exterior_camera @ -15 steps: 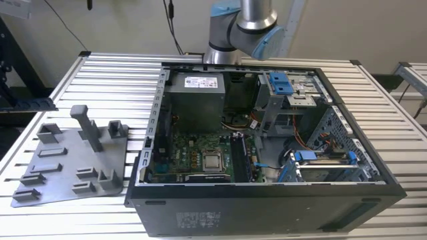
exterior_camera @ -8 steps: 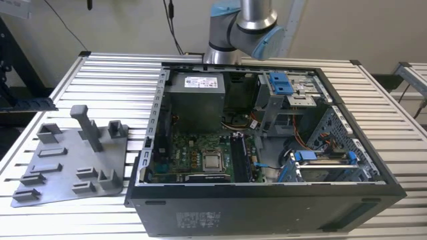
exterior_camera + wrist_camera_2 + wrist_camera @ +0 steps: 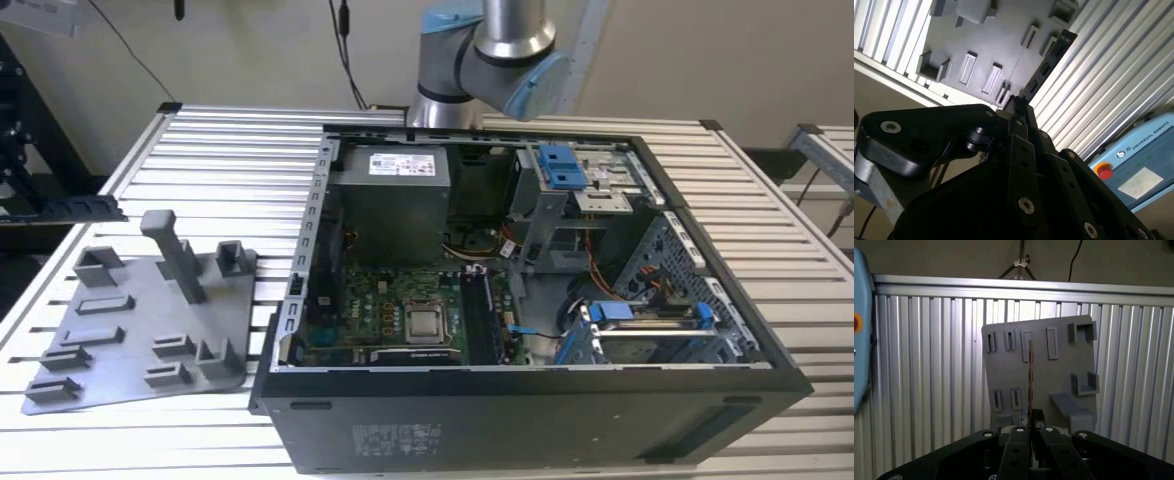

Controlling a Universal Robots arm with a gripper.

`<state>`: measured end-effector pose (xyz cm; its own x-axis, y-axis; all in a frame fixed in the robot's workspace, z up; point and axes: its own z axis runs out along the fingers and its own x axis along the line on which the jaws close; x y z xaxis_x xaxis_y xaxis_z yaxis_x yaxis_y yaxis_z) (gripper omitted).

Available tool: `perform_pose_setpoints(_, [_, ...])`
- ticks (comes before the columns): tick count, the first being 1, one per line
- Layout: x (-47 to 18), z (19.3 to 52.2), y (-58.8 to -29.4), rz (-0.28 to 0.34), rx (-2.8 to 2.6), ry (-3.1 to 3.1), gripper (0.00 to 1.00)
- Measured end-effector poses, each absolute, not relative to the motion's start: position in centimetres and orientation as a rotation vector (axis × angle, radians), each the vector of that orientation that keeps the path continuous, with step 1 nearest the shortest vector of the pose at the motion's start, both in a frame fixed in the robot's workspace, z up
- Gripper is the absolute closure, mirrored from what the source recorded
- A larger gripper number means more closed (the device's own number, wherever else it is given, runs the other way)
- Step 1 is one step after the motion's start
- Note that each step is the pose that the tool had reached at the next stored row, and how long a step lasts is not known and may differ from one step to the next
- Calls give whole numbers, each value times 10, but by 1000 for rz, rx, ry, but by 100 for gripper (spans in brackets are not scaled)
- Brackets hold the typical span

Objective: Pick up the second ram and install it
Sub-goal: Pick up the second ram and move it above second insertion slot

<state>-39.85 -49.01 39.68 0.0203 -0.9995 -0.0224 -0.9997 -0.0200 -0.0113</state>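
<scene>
Dark second ram [image 3: 1047,66] pinched by tool [image 3: 1017,104]

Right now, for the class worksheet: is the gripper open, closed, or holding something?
The gripper: closed, holding the second ram near its middle.

Memory stick [image 3: 1046,67]: the middle part is hidden between the clamped fingers, and how far it reaches in cannot be told. In the first wrist view it presents edge-on as a thin line, so its faces are unseen.

Grey tray [image 3: 999,45], beyond the fingertips: the far part is cut off by the picture's edge in the second wrist view. The near edge is covered by the gripper body in the first wrist view.

Control box [image 3: 1134,170], beside the gripper: cut off in both wrist views.

Arm [image 3: 467,60]: cut off by the exterior view's upper edge.
</scene>
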Motion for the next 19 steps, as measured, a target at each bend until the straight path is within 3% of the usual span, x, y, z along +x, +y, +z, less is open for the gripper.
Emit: perform_pose_setpoints(19, [-345, 397, -490, 16, -2228, 2184, 86])
